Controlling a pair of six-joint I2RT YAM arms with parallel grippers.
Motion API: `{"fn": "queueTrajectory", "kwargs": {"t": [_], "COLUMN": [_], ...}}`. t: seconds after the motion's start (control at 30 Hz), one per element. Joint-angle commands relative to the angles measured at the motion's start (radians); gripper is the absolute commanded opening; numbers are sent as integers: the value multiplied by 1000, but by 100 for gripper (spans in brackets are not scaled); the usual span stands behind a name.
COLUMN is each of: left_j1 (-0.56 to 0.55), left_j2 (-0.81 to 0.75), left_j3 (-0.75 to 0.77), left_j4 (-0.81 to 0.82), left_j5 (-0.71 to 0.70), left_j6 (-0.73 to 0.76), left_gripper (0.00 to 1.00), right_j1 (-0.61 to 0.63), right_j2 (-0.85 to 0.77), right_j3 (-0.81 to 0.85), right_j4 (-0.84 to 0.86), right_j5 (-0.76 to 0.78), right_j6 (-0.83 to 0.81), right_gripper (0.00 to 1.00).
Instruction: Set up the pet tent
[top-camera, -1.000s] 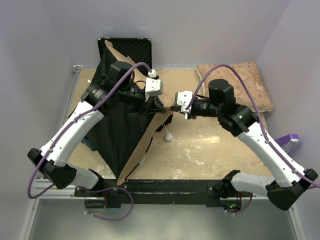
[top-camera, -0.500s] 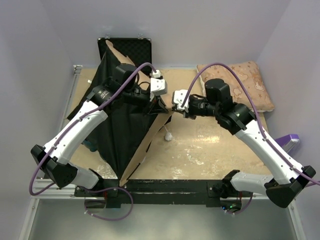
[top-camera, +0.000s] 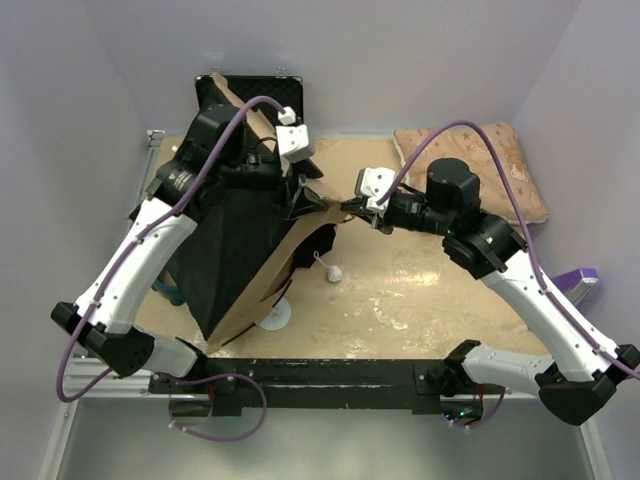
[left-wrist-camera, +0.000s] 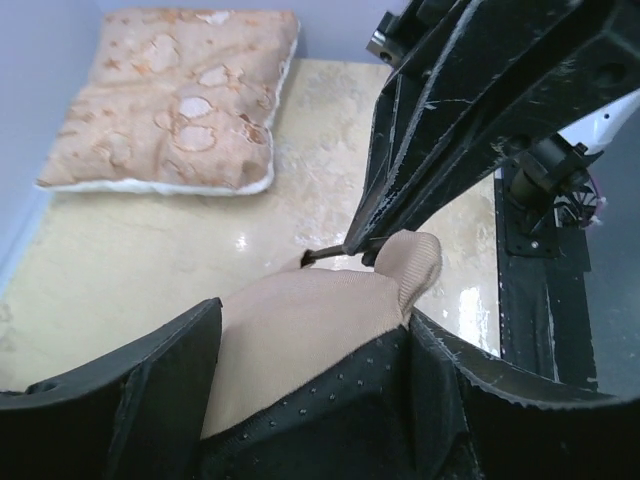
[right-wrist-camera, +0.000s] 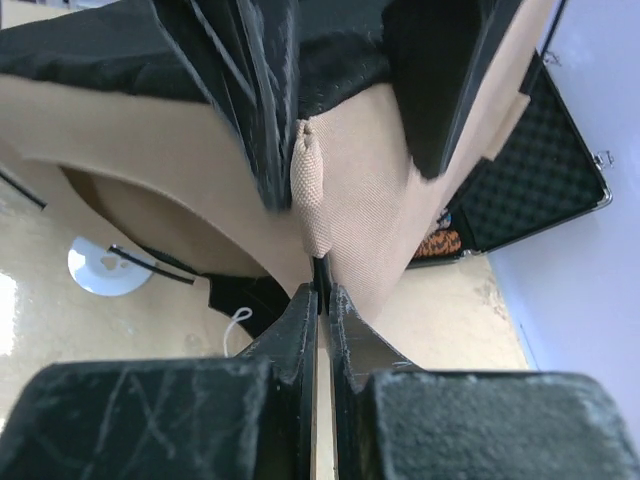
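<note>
The pet tent (top-camera: 245, 250), tan canvas with black lining, leans on its side at the left of the table, its apex pointing right. My right gripper (top-camera: 347, 207) is shut on the thin black pole tip (right-wrist-camera: 320, 268) that sticks out of the apex. My left gripper (top-camera: 302, 198) sits just left of it, open, its fingers (left-wrist-camera: 150, 390) wide on either side of the tan canvas (left-wrist-camera: 300, 340). In the left wrist view the right gripper (left-wrist-camera: 358, 246) pinches the pole tip. The white pom-pom (top-camera: 336, 272) lies on the table on its string.
A leaf-patterned pillow (top-camera: 480, 165) lies at the back right. An open black case (top-camera: 255, 95) stands behind the tent. A white disc (top-camera: 275, 315) lies at the tent's near edge. A purple object (top-camera: 575, 280) is at the right edge.
My left gripper has opened and drawn back to the left. The tent has tipped further over, and the white disc has come into view. The right gripper still holds the pole tip.
</note>
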Motion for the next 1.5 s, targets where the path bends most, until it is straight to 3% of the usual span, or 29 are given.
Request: {"fn": "queueTrajectory", "kwargs": {"t": [0.0,0.27,0.5,0.77,0.87,0.9,0.97,1.03,1.13,1.3,1.47], "left_j1": [17,3,-129,-137,-137,-138,-132,-117,-59,-25,-25], "left_j2": [-84,-72,-37,9,6,3,-8,-21,-26,-47,-121], "left_j3": [56,140,148,173,170,165,166,179,229,253,179], "left_j4": [14,-83,-106,-112,-105,-89,-56,-13,49,104,211], "left_j5": [-36,21,-22,-70,-88,-102,-131,-165,-166,-178,-214], "left_j6": [2,172,198,216,226,217,203,200,168,164,166], "left_gripper": [74,81,65,28,3,0,0,0,0,0,0], "right_j1": [6,6,6,6,8,5,6,3,-64,-324,-434], "right_j2": [-42,-10,12,24,15,10,-1,-22,-57,-108,-44], "right_j3": [-3,55,95,135,132,132,118,107,71,-92,-253], "right_j4": [45,88,97,81,84,87,102,119,145,186,275], "right_j5": [-21,-29,-47,-72,-69,-58,-32,40,68,-67,-231], "right_j6": [97,106,106,83,83,92,133,196,314,426,480], "right_gripper": [0,0,0,0,0,4,40,67,84,88,88]}}
